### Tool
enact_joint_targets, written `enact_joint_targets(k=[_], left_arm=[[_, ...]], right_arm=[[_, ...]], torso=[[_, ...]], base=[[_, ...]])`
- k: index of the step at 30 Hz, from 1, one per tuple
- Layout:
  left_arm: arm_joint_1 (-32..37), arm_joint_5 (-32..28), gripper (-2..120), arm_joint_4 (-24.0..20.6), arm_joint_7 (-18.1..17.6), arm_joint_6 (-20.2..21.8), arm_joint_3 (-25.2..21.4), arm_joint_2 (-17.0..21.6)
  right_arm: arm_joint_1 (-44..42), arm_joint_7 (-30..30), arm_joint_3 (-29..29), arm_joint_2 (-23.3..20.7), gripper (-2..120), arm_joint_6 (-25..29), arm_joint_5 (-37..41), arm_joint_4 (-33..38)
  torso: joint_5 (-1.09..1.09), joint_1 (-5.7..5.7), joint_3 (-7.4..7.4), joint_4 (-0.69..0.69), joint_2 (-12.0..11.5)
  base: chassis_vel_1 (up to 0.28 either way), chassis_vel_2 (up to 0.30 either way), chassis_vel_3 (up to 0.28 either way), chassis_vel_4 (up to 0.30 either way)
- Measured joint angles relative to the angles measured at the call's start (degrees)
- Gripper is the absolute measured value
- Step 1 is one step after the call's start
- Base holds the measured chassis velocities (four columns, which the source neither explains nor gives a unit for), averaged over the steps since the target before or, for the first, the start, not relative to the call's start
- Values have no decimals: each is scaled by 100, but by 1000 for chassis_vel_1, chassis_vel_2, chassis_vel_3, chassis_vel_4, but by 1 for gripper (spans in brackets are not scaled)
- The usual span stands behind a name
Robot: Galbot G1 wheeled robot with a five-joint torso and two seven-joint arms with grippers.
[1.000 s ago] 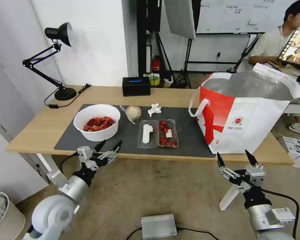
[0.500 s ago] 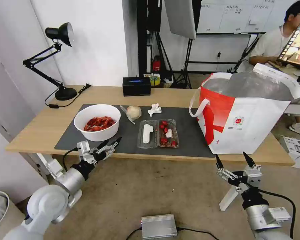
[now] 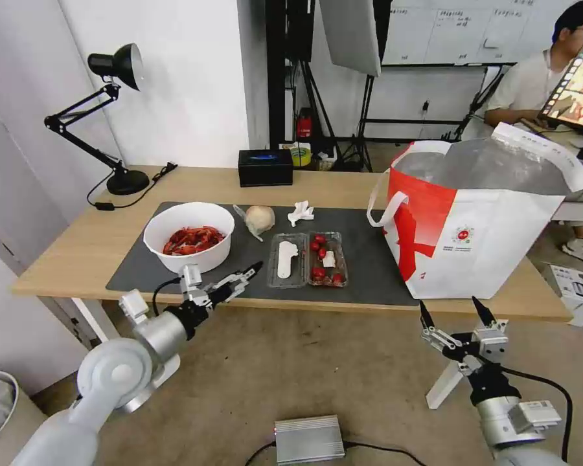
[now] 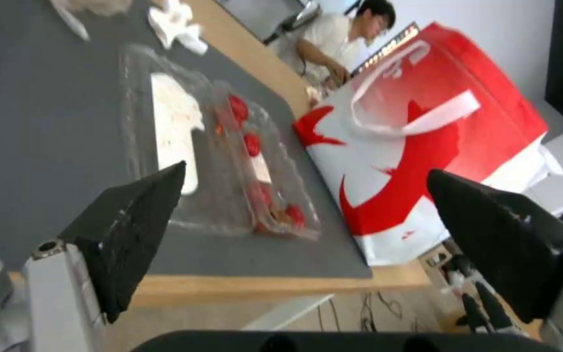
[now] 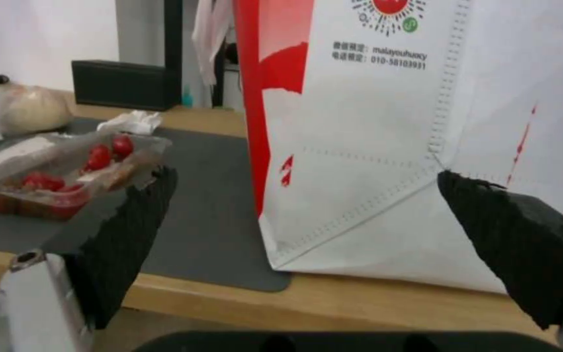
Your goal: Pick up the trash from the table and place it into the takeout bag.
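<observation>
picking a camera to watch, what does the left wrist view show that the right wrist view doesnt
Left wrist alone: the open left gripper at the table's near edge and the bag's white strap.

Right wrist alone: the bag's printed logo, the black box and the wrapped lump.

Both: fruit box, tissue, grey mat.

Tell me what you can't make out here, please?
- Inside of the takeout bag: head view, its own walls and foil flap hide whatever it holds.
- White strip in the clear clamshell: too small to identify.
- Bowl: head view, its near wall hides how deep the shells go.
- Beige lump: right wrist view, the wrap blurs what it is.
</observation>
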Motion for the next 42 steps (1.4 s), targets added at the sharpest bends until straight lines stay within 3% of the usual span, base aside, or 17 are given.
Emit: enact_joint_targets(k=[3,11,24,30,32,33,34,38,42], left_arm=[[-286,-237,100,11,-397,66,395,29],[-758,-527,100,211,-854,96,870,-116],[-858,-442,100,432,-1052,77,987,-290],[-846,-394,100,494,-1056,69,952,-345],[-936,-370,100,653,-1125,64,1068,-425],[-936,-370,100,653,-1125,64,1068,-425],[-978,-361,100,742,-1182,61,1124,-469],[-1049,-358,100,843,-1234,44,1180,-502],[-1088,-430,100,837,-1366,17,1194,-523]], right_arm=[[37,12,5,2,100,-2,3,-76],[75,26,13,11,100,-12,21,-139],[823,155,-755,-291,100,-759,377,83],[1152,230,-1175,-474,100,-1025,1126,-84],[1563,556,-1519,-598,100,-1499,2318,-88],[1563,556,-1519,-598,100,-1499,2318,-88],[1702,729,-1612,-621,100,-1674,2871,-91],[1840,864,-1680,-595,100,-1797,3376,-156],[1886,873,-1698,-523,100,-1803,3414,-264]], torso=[[0,0,0,0,0],[0,0,0,0,0],[-1,0,0,1,0],[0,1,0,0,0],[0,0,0,1,0],[0,0,0,1,0],[0,0,0,0,0],[-1,0,0,0,0],[0,1,0,1,0]], base=[[0,0,0,0],[0,0,0,0],[0,0,0,0],[0,0,0,0],[0,0,0,0],[0,0,0,0],[0,0,0,0],[0,0,0,0],[0,0,0,0]])
